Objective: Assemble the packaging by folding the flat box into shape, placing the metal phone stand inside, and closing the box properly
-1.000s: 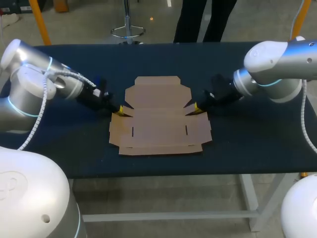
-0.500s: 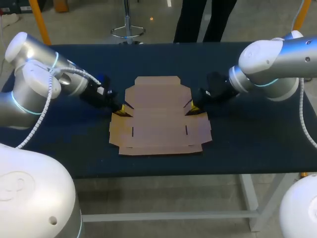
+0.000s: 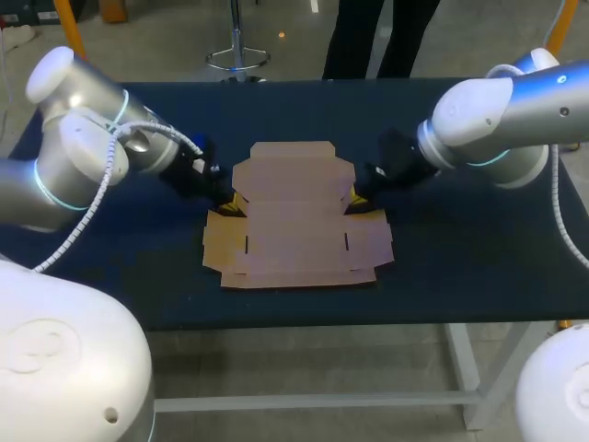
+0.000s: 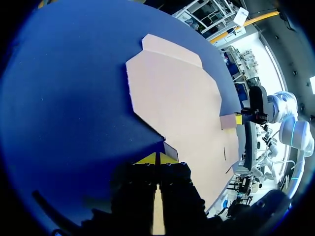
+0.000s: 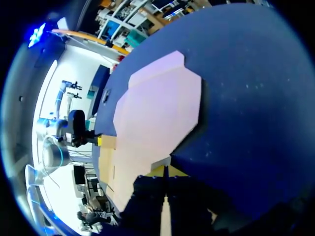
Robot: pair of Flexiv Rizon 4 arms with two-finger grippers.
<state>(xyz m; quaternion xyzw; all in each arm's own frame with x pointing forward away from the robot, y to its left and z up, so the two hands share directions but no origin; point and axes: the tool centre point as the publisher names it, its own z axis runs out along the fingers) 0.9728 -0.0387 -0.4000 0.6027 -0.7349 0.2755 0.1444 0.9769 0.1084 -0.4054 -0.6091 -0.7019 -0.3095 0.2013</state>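
The flat brown cardboard box lies unfolded in the middle of the dark blue table. Its rear panel lies flat. My left gripper is shut, its yellow tips pushed into the notch at the box's left side. My right gripper is shut at the matching notch on the right. Ahead of my left gripper the cardboard stretches away, a small side flap touching its tips. Beyond my right gripper the rear panel lies flat. No metal phone stand is in view.
Bare table surface surrounds the box on all sides. Both arms come in low from the table's two sides, with the box between them.
Both grippers have shifted slightly at the box's side notches, and both arms have swung further in over the table. The small side flaps now appear a little lifted.
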